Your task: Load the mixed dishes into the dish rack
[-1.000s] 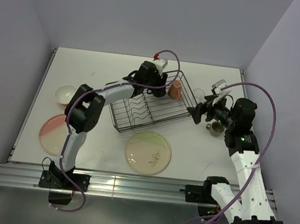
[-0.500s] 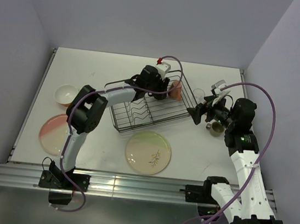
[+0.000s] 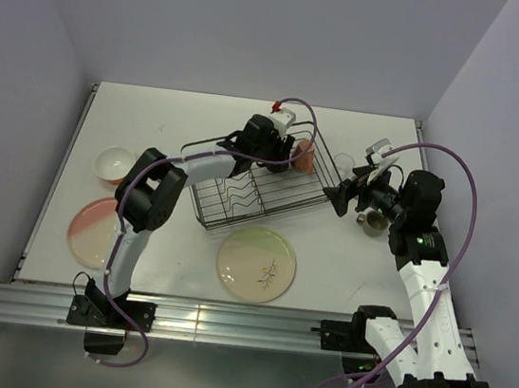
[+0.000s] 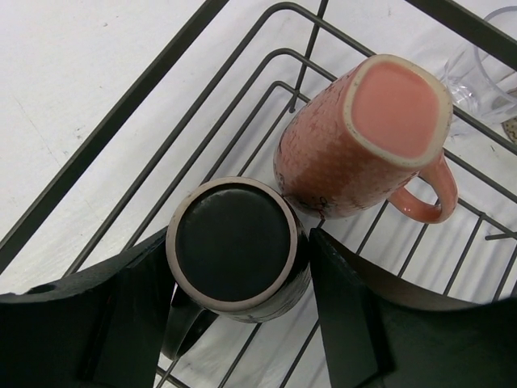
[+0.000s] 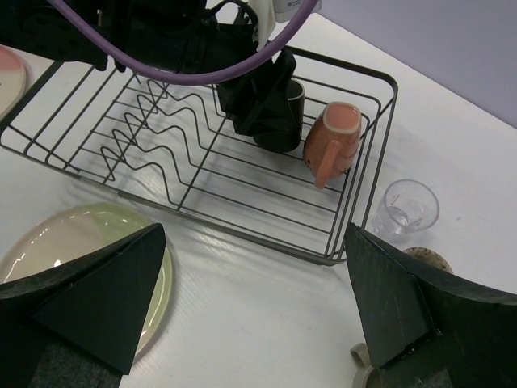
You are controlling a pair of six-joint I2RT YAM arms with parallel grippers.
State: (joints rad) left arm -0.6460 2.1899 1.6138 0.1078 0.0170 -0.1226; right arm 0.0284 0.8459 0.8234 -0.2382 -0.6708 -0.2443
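Left gripper (image 4: 240, 241): fingers (image 4: 121, 323) sit on opposite sides of the dark brown mug (image 4: 234, 242) and are opening; letting go of it. The mug is upside down, base towards the wrist camera, and stands on the wires in the far right end of the dish rack (image 4: 121, 121). Its handle shows at lower left, partly hidden by the left finger.

Pink mug (image 4: 363, 137): also base up, tilted, just beside the dark brown mug. The two appear to touch in the left wrist view. Its handle points away from the dark mug. Both mugs are in the flat section to the right of the wavy dividers.

Right gripper (image 5: 250, 323): jaws spread wide, nothing between them. It hangs over the table (image 3: 183, 117) just off the right end of the rack.

Outside the rack:
- Clear glass (image 5: 410, 208), upright on the table, just beside the rack's right end.
- Olive mug (image 3: 370, 223), near the glass, below the right wrist; only its handle and part of its rim show in the right wrist view.
- Green-tinted plate (image 3: 256, 264), flat on the table, just in front of the rack.
- Pink-tinted plate (image 3: 92, 228), flat near the left edge, well apart from the rack.
- Small bowl (image 3: 110, 163), upright, behind the pink-tinted plate.
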